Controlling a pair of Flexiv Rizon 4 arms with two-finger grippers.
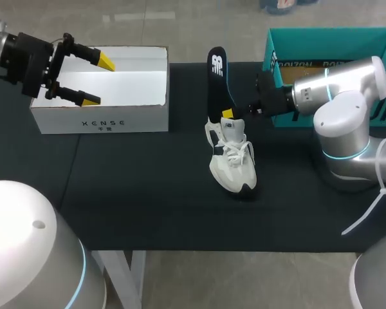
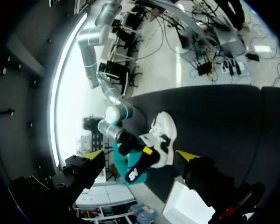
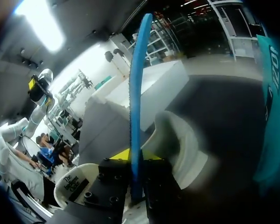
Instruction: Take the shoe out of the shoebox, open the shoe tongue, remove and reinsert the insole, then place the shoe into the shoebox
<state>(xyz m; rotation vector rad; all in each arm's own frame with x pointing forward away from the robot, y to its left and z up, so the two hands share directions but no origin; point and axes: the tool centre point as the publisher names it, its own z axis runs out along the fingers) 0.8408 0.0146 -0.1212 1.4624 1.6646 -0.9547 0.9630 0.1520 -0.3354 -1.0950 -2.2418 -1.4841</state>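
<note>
**Head view.** The white sneaker (image 1: 233, 161) stands on its sole at the centre of the frame on the black table (image 1: 148, 193), with its toe toward the lower edge and its laces loose. The insole (image 1: 215, 80), black on its face and blue along its edge, rises steeply from the sneaker's opening toward the upper middle of the frame. Whether its lower end sits inside the sneaker cannot be told. The right tool (image 1: 230, 114), entering from the right, is closed narrowly on the insole's lower part, one finger on each face; the right wrist view shows this grip edge-on. The left tool (image 1: 98, 80) hangs at upper left over the white shoebox (image 1: 103, 119), fingers spread wide and holding nothing. The insole is probably light, thin and flexible, so it would buckle if pushed from its far end. A pinch across its flat faces near the end that enters the sneaker seems soundest. The sneaker looks light and soft in the upper, so it may slide or tip under drag, and the heel or collar offers the firmest hold. The shoebox is open-topped and shows only bare white inside. The contents of the teal box (image 1: 280, 58) at upper right are hidden behind the right arm.
</note>
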